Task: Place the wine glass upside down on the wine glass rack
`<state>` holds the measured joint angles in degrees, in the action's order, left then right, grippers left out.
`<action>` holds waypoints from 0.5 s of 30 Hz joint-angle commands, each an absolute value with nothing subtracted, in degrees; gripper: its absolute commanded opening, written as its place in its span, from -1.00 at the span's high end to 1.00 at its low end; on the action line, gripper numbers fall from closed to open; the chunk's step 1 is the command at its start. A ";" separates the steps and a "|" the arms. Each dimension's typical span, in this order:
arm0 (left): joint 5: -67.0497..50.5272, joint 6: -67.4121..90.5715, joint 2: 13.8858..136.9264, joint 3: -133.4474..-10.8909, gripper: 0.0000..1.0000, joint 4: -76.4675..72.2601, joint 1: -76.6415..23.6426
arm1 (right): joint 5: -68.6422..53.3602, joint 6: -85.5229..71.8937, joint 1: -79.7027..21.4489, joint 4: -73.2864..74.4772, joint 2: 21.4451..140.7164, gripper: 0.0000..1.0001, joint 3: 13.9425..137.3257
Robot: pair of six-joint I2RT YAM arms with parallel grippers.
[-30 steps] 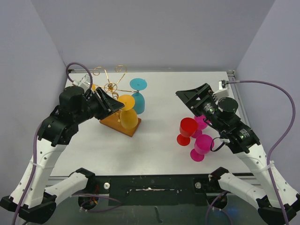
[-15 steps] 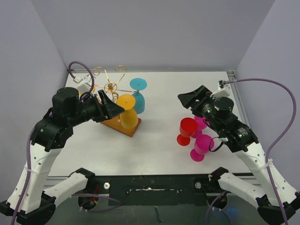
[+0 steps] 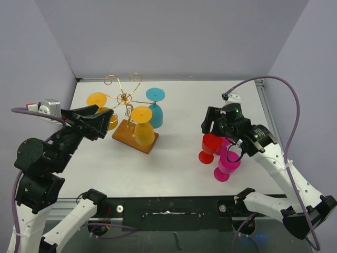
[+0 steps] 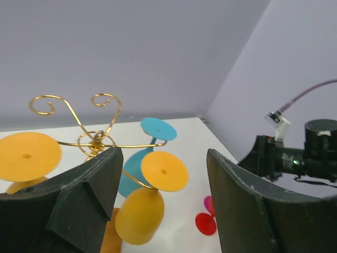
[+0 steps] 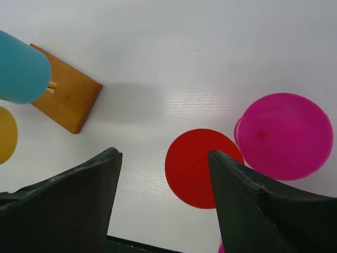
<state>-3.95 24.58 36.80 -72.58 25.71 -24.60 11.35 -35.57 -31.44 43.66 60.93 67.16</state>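
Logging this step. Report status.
Left gripper open, empty, facing rack. Right gripper open above red wine glass. Rack carries two yellow glasses, a teal glass. Magenta glass crowds the red one.

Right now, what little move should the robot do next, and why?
Probably lower the right end effector straight down around the red glass. Its jaws are open and nearly above that glass, which stands loose on the table. The wine glass rack already carries three glasses and shows free curled arms.
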 commanded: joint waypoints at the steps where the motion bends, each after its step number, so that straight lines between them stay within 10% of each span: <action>1: 8.08 17.25 33.84 -68.92 -0.26 14.69 -24.38 | 10.18 -31.54 -31.55 48.67 60.67 -0.32 71.10; 15: 11.06 12.74 32.43 -65.82 -0.28 15.09 -24.39 | 12.33 -32.81 -37.06 53.90 68.37 -0.07 71.72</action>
<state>9.96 14.68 31.99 -65.49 17.76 -24.60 10.13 -33.21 -36.91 54.04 67.55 70.06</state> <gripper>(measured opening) 0.635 0.555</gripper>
